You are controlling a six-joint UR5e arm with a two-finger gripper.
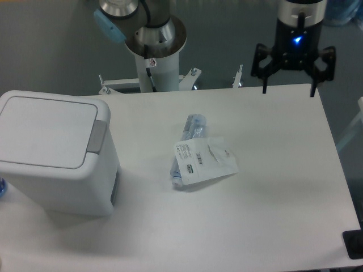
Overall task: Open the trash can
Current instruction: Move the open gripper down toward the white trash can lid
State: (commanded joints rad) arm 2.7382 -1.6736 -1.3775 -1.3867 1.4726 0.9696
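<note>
The trash can (54, 153) is a large white boxy bin at the left of the table. Its flat white lid (45, 130) lies shut, with the grey push tab (97, 136) on its right edge. My gripper (287, 90) hangs at the far right, above the table's back edge, far from the bin. Its two black fingers (264, 85) point down, spread wide apart, with nothing between them.
A clear plastic bottle with a white printed paper over it lies in the middle of the white table (272, 187). The arm's base column (154, 62) stands behind the back edge. A dark object (354, 245) sits at the front right corner.
</note>
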